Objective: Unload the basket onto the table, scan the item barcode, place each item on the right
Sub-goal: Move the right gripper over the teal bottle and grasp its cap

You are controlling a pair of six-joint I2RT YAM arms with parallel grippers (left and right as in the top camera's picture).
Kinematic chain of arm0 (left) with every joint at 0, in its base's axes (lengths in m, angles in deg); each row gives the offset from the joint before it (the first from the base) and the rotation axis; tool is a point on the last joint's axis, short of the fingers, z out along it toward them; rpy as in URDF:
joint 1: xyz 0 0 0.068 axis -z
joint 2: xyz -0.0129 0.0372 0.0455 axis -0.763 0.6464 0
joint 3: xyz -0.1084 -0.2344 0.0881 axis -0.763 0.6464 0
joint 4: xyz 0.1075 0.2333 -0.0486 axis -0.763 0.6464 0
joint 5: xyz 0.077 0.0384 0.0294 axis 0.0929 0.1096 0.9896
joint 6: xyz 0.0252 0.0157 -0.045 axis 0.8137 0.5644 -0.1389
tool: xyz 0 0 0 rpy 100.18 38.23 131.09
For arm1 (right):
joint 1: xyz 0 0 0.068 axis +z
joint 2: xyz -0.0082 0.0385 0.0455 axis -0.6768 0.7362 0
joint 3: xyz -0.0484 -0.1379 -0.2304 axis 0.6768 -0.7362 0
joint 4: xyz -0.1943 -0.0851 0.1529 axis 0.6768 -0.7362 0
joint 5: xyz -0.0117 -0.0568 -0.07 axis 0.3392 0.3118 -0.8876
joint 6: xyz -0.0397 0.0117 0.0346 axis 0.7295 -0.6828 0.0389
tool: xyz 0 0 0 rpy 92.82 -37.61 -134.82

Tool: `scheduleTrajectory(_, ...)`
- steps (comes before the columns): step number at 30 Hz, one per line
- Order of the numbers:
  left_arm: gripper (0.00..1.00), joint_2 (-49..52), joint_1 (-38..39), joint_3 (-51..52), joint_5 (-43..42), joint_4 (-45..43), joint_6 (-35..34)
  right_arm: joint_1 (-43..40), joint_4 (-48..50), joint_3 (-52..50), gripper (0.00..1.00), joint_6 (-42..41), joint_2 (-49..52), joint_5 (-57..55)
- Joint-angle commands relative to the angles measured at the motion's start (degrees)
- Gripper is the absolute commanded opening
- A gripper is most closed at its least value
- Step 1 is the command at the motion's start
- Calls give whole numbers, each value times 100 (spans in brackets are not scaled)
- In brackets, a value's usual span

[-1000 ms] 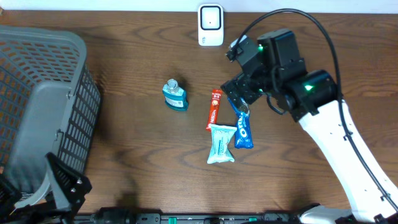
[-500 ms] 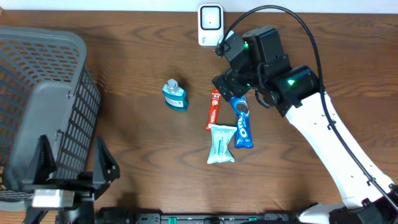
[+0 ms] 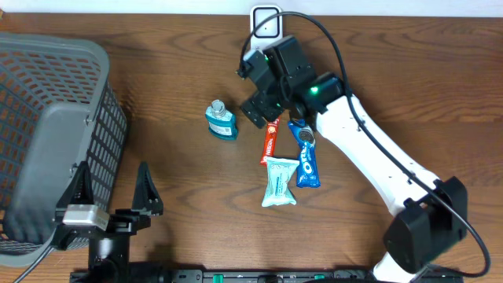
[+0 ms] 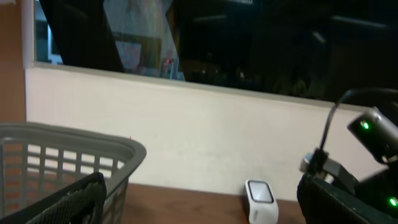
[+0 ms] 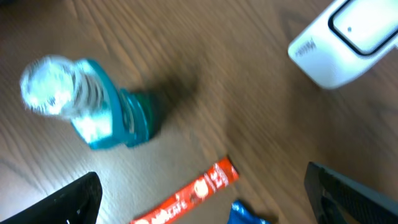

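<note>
The right pincer point(image 3: 263, 106) is hanging released above the bottle point(image 3: 222, 120) and red stick point(image 3: 270, 137), which are lying on the worktop point(image 3: 181, 181) beside the Oreo pack point(image 3: 308, 161). The left pincer point(image 3: 114, 192) is gaping too.

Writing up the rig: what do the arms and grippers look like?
The right arm has white links, black joint housings with green lights, and a looping black cable. The right gripper and left gripper are black with tapered fingers; a grey block sits behind the left one.

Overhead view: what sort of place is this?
Probably a mock shop checkout station: a white scanner at the back edge, snack packets and a small bottle in the middle, a grey basket on the left.
</note>
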Motion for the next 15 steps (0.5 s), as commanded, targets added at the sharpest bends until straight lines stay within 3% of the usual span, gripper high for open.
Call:
scheduleTrajectory(1,98,-11,-33,48,-96,109,-42,103,7,387,99,79,190,299)
scheduleTrajectory(8,98,-9,-35,83,-94,354,-22,284,68,496,99,83,238,1281)
scheduleTrajectory(15,98,-9,-35,83,-94,385,-22,409,348,496,99,122,463,1429)
